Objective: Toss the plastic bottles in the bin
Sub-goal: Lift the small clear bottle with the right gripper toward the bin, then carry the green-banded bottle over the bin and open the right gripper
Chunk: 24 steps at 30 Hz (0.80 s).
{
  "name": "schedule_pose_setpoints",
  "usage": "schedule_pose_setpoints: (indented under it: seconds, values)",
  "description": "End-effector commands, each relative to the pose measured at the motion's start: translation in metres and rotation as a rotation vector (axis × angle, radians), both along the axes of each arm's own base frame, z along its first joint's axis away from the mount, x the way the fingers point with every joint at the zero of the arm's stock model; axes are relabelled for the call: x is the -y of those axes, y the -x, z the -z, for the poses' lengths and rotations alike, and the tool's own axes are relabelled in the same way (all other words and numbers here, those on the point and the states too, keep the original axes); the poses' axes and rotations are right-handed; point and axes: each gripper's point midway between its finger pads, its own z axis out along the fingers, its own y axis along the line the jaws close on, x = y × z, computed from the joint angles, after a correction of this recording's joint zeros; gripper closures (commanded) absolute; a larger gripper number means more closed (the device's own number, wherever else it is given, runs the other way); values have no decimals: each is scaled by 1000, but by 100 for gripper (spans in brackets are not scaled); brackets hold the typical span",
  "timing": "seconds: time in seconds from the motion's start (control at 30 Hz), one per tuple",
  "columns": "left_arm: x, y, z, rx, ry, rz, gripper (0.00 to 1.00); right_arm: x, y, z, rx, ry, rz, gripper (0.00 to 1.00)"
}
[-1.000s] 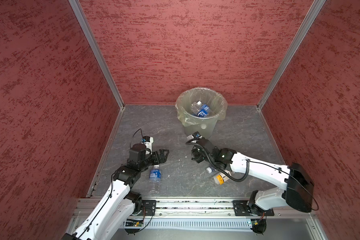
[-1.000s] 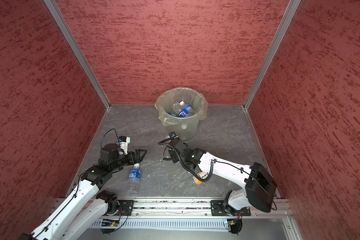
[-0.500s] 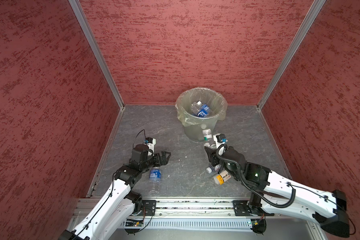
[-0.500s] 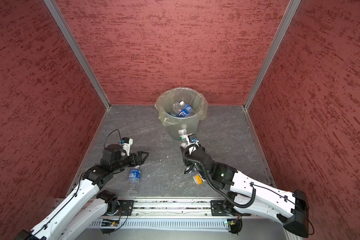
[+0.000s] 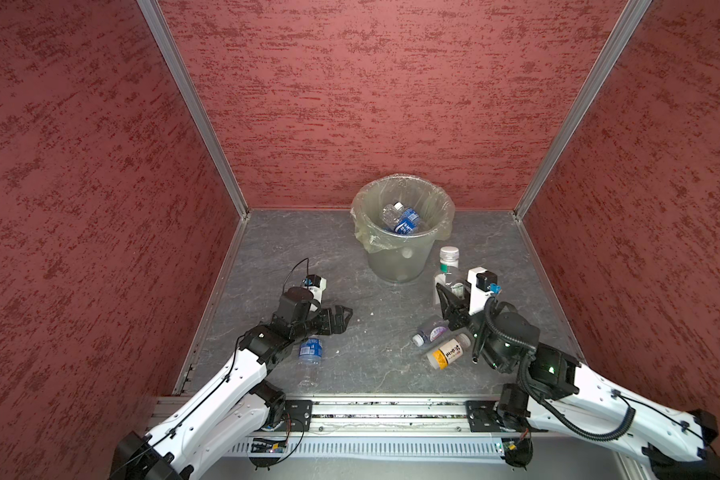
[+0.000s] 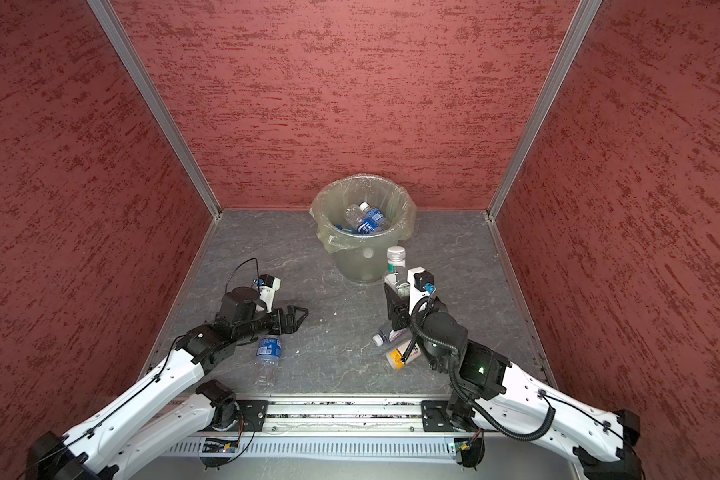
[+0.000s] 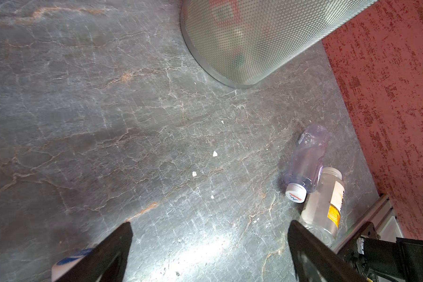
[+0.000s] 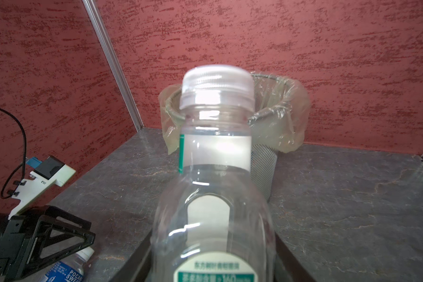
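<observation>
Right wrist view: the right pincer [image 8: 213, 240] is clenched on one green-labelled bottle [image 8: 215, 151], clear, upright, white cap on top, its lower body between the dark fingers [image 8: 134, 268]. In both top views this bottle stands raised just beside the bin [image 5: 391, 266], at its right flank and not over the opening. The left pincer [image 5: 341, 318] is released and holds nothing, with its two fingers spread wide above bare bench [image 7: 132, 122]. Outside the bin there are four bottles: the held one and three lying on the bench. One blue-labelled bottle [image 5: 310, 353] lies partly under the left arm. One purple-tinted bottle [image 5: 431, 332] and one yellow-labelled bottle [image 5: 447, 353] lie touching each other near the right arm. There is one bin, round and grey-green, with a translucent bag [image 5: 371, 241] folded over its rim. Only the top views look into it, showing a white-capped clear bottle [image 5: 391, 212] and a blue-wrapped bottle [image 5: 407, 220]; I cannot count any others beneath them. Both wrist views show the bin's fine mesh wall, and the left one alone shows the print on the purple-tinted bottle's cap. The right wrist view alone shows "POCARI SWEAT" on the blue label below the left pincer, but not the touching pair.
</observation>
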Motion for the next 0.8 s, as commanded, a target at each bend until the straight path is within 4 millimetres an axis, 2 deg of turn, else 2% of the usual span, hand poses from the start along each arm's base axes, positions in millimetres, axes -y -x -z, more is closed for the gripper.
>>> schedule_pose_setpoints:
  seconds: [0.0, 0.2, 0.3, 0.37, 0.43, 0.47, 0.5, 0.6, 0.63, 0.67, 0.7, 0.77]
  values:
    - [7, -10, -19, 67, 3, 10, 1, 5, -3, -25, 59, -27, 45, 44]
    - [14, -10, -19, 76, -8, 38, 1, 4, -14, -70, 143, -28, 118, 43]
    - [14, -8, -17, 75, -10, 42, 1, -9, -25, -100, 204, -6, 134, 42]
    - [13, -7, -16, 76, -9, 42, 1, -24, -42, -122, 238, 7, 137, 41]
    - [13, -5, -13, 72, -6, 41, 0, -40, -67, -141, 262, 12, 137, 40]
    - [13, -4, -13, 71, -1, 39, 1, -45, -87, -148, 260, 10, 142, 39]
    - [12, -4, -12, 70, 3, 36, 1, -47, -108, -153, 250, 2, 148, 34]
    - [12, 0, -13, 66, 9, 37, 1, -38, -180, -156, 181, -9, 198, 6]
    - [11, 2, -13, 64, 7, 37, 0, -35, -200, -154, 153, -4, 204, 1]
    - [9, 4, -12, 64, 2, 33, 0, -33, -219, -147, 116, -1, 218, 1]
    - [8, 6, -13, 67, 0, 32, 1, -32, -226, -148, 105, -9, 209, 1]
    - [4, 10, -13, 69, 3, 27, 0, -32, -228, -155, 114, -35, 197, 1]
